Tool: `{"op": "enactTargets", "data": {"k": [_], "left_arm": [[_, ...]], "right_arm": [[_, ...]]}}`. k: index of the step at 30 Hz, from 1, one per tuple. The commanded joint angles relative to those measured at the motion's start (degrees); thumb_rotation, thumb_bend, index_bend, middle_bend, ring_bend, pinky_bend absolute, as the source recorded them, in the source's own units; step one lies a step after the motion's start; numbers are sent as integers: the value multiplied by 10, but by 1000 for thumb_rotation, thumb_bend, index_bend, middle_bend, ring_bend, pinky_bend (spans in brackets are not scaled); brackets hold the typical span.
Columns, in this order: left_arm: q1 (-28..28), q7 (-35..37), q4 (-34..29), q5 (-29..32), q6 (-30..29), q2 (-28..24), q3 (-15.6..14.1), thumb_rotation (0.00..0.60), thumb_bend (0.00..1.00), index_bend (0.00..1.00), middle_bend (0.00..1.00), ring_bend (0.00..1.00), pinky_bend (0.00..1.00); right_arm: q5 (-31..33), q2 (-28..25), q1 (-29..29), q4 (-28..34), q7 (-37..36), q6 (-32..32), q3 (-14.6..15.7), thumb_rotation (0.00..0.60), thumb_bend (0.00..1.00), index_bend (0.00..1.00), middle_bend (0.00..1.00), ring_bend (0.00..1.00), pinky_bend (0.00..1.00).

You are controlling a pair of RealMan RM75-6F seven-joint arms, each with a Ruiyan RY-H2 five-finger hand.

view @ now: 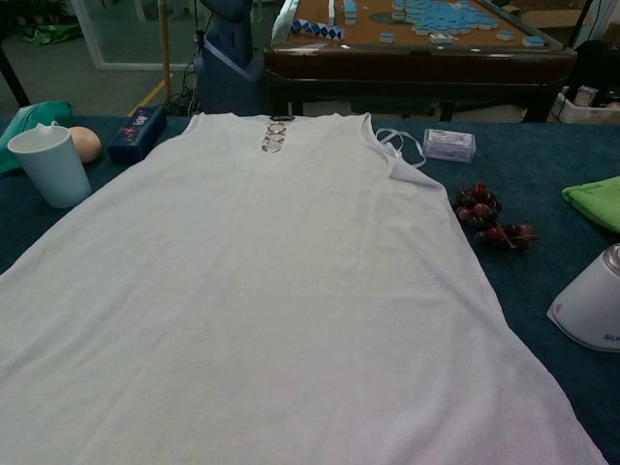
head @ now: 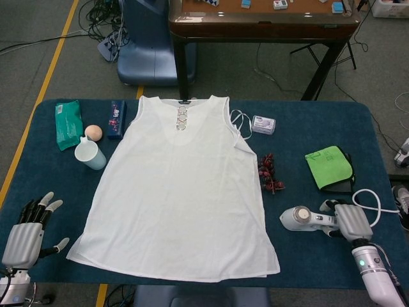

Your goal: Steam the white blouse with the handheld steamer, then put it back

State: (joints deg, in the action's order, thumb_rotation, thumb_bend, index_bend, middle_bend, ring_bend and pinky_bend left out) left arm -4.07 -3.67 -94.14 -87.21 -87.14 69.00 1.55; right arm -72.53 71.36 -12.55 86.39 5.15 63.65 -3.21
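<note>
A dark blue cloth covers the table (head: 300,121), which stands on a grey floor with a wooden table behind it. The white blouse (head: 179,192) lies spread flat, well to the left of the right hand (head: 348,220) and just beside the left hand (head: 24,229), which hangs off the near corner with fingers apart, holding nothing. The handheld steamer (head: 307,219) lies on its side directly to the left of the right hand, head toward the blouse; the hand sits at the handle's rear end with fingers at it, but whether they have closed on it I cannot tell. The step in hand looks like securing the steamer: wrap the fingers fully round the handle before lifting, mind the white cord (head: 369,199) looping just behind the hand, and steer clear of the red berries (head: 268,174) lying beyond the steamer's head.
</note>
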Motion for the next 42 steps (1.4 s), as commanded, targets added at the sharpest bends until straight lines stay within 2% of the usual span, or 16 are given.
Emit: {"op": "enactTargets", "data": {"k": [1, 12, 24, 42], "left_arm": [[1, 1, 0, 0, -1, 0, 0, 600, 130, 162, 60, 28, 0], [3, 4, 3, -1, -2, 0, -2, 600, 130, 162, 60, 28, 0], [8, 9, 7, -3, -7, -1, -4, 600, 129, 162, 60, 28, 0], [11, 0, -2, -6, -9, -5, -4, 600, 130, 162, 60, 28, 0]], "right_arm": [[-1, 4, -3, -4, 0, -4, 2, 600, 268, 415, 414, 269, 355], [-3, 14, -8, -13, 7, -13, 10, 600, 376, 471, 455, 310, 355], [-11, 34, -6, -39, -15, -8, 13, 600, 530, 586, 555, 425, 385], [-34, 37, 1, -58, -84, 7, 12, 600, 569, 589, 571, 446, 402]]}}
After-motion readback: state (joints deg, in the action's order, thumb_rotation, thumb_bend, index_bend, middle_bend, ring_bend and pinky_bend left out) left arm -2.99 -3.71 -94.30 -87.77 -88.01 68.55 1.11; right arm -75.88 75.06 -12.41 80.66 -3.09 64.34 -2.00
